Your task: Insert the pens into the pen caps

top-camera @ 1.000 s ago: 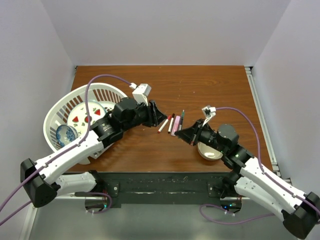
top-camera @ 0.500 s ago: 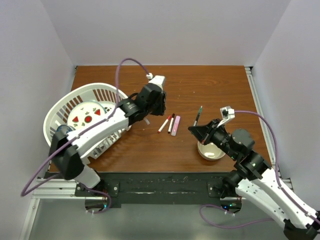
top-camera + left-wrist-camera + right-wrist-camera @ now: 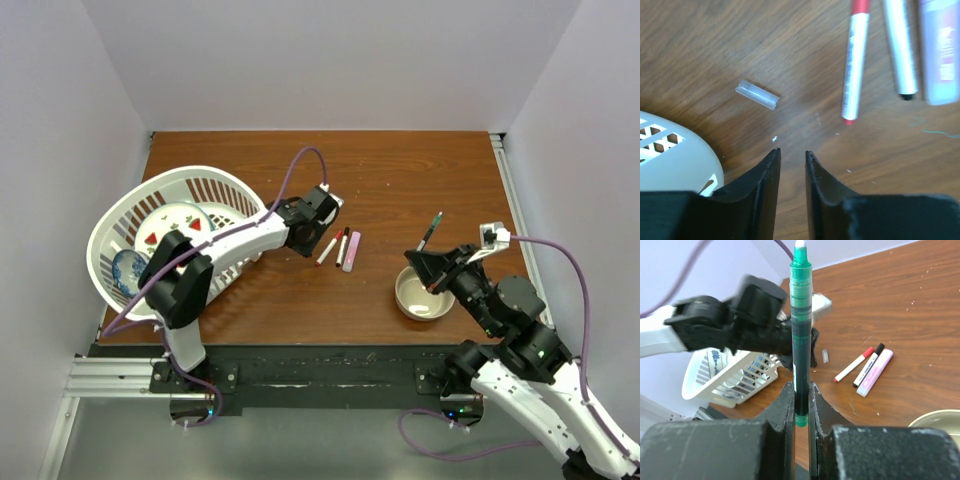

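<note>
My right gripper (image 3: 420,256) (image 3: 801,405) is shut on the lower end of a dark green pen (image 3: 432,232) (image 3: 800,325), held upright above the table next to the bowl. Three pens lie side by side mid-table: a white one with red ends (image 3: 325,249) (image 3: 855,65) (image 3: 854,365), a white one with a black end (image 3: 341,247) (image 3: 900,50) (image 3: 868,365) and a pink one (image 3: 352,251) (image 3: 940,50) (image 3: 875,371). A small clear cap (image 3: 757,95) (image 3: 825,355) lies left of them. Just short of that cap, my left gripper (image 3: 312,232) (image 3: 792,152) hovers low, its jaws narrowly open and empty.
A white basket (image 3: 120,215) (image 3: 675,155) (image 3: 725,377) holding plates stands upright at the left, close to my left arm. A cream bowl (image 3: 408,298) (image 3: 940,420) sits at the near right, beside my right gripper.
My left arm has dropped low beside the pens, its jaws narrowing. My right gripper has carried the green pen right and up, by the bowl.
</note>
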Motion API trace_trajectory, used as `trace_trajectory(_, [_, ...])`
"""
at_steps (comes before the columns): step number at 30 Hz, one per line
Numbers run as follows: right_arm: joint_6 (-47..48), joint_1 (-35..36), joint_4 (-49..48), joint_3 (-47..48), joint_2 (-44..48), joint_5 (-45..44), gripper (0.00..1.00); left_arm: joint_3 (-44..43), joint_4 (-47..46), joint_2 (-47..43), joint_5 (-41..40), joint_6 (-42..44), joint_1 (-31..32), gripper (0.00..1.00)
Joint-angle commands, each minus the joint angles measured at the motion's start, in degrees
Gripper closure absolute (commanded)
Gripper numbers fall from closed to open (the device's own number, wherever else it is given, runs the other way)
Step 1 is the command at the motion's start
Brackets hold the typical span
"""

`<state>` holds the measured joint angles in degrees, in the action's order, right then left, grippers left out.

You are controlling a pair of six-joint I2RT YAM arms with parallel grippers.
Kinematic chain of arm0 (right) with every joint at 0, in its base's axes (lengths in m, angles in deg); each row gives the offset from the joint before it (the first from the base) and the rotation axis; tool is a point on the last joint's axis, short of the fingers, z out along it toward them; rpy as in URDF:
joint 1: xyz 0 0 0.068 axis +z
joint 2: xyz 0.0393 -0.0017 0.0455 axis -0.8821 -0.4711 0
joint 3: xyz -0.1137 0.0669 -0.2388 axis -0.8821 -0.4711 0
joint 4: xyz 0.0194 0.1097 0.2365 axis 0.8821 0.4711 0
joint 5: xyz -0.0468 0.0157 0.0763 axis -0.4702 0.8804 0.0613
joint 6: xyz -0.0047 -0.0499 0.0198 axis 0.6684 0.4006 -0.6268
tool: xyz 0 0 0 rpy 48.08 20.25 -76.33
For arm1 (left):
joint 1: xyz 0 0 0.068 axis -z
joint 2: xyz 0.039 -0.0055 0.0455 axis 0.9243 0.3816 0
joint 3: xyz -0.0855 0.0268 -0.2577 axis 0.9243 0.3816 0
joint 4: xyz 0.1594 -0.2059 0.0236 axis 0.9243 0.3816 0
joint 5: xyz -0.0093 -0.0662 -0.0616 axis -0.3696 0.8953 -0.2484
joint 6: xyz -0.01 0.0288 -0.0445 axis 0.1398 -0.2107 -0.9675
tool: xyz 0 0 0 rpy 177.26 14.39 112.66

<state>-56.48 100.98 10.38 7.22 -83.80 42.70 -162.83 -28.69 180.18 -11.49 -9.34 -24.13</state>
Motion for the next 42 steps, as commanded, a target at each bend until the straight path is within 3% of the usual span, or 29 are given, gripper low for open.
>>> trace_trajectory(1, [1.0,0.0,1.8,2.8,1.0,-2.5,1.00,-0.4,0.8,4.1,-2.9,4.3,-0.6,0.73])
trace_trajectory(4, [1.1,0.0,2.4,3.2,1.4,-2.7,1.00,-0.7,0.9,6.1,-3.8,5.4,-1.0,0.84])
trace_trajectory(6, [1.2,-0.1,2.7,3.2,1.8,-2.9,1.00,-0.7,1.0,7.1,-4.5,5.3,-1.9,0.99])
trace_trajectory(7, [1.2,0.0,2.6,3.2,2.1,-2.9,1.00,-0.8,0.9,7.4,-4.7,5.3,-2.2,1.00])
trace_trajectory(19, [1.6,-0.1,3.0,3.3,2.4,-3.6,1.00,-3.4,-1.0,12.7,-7.9,5.4,-3.1,1.00])
trace_trajectory(31, [2.0,-0.1,3.3,3.2,2.5,-4.5,1.00,-10.9,-3.7,17.1,-0.2,6.4,-3.0,1.00])
trace_trajectory(40, [2.3,-0.1,3.6,3.4,2.4,-5.0,1.00,-15.2,-2.6,17.8,-1.6,8.3,-3.0,1.00])
trace_trajectory(42, [2.4,-0.1,4.2,3.7,2.5,-5.2,1.00,-13.3,-2.9,15.3,-1.7,9.3,-3.3,0.94])
